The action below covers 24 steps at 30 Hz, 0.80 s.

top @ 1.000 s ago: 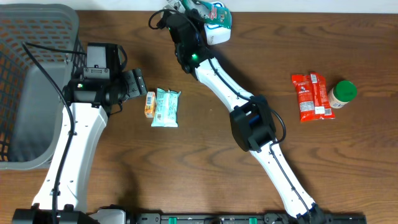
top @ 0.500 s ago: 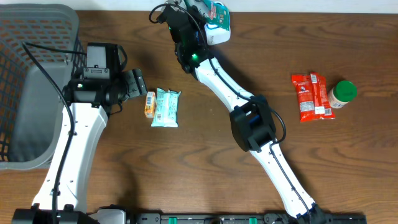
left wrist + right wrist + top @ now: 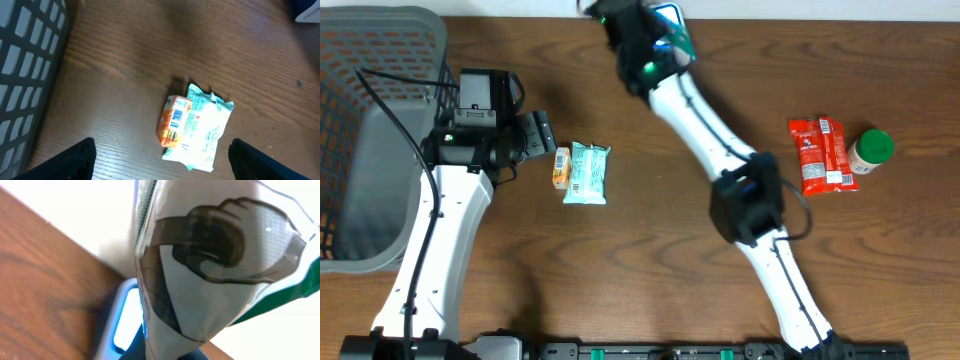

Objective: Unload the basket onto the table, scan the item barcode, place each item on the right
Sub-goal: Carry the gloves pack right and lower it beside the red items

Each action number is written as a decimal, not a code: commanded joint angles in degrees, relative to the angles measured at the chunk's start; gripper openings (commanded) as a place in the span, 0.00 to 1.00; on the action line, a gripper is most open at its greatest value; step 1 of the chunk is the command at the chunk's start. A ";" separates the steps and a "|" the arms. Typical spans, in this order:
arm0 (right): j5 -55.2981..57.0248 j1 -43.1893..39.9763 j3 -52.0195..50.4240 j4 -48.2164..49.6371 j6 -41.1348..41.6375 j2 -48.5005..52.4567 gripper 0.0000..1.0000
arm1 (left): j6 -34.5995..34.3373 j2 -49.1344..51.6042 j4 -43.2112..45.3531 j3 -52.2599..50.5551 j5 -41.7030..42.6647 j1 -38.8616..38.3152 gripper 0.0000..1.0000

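Black right fingers (image 3: 658, 28) are closed tight on a white and green bag (image 3: 210, 270). The bag hangs just above the scanner (image 3: 120, 325), and I cannot tell if they touch. A blue light glows on the scanner. No barcode shows on the side of the bag I can see, so I cannot tell if the light falls on one.

The left fingers (image 3: 542, 138) are wide open and hold nothing. They hover well to the left of the scanner, nearer the robot. Just past them a teal pack (image 3: 202, 127) and a small orange pack (image 3: 172, 122) lie touching, flat on the tabletop (image 3: 620, 260). Farther left of the scanner stands a grey basket (image 3: 380, 60). Well to the right of the scanner lie red packs (image 3: 818, 155) with a green-lidded jar (image 3: 870, 150) right beside them.

I think the job is more than half done. The bag is off the tabletop and at the scanner. What is left is to carry the bag away from the scanner and let it go.
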 commanded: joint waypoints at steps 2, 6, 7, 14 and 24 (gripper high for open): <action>-3.67 -2.29 0.59 -8.98 9.66 -12.85 0.01 | -0.11 0.17 -0.17 0.74 -0.70 0.04 0.85; -12.04 -4.85 0.59 -26.16 12.76 -21.03 0.01 | -0.11 0.17 -0.17 0.74 -0.70 0.04 0.85; -16.06 -6.12 0.59 -31.54 14.14 -23.17 0.01 | -0.09 0.17 -0.17 0.74 -0.70 0.04 0.85; -44.96 -16.98 0.59 -56.17 14.64 -27.39 0.01 | -0.11 0.17 -0.17 0.74 -0.70 0.04 0.85; -53.68 -29.94 -7.69 -68.61 11.61 -24.98 0.02 | -0.11 0.17 -0.17 0.74 -0.70 0.04 0.85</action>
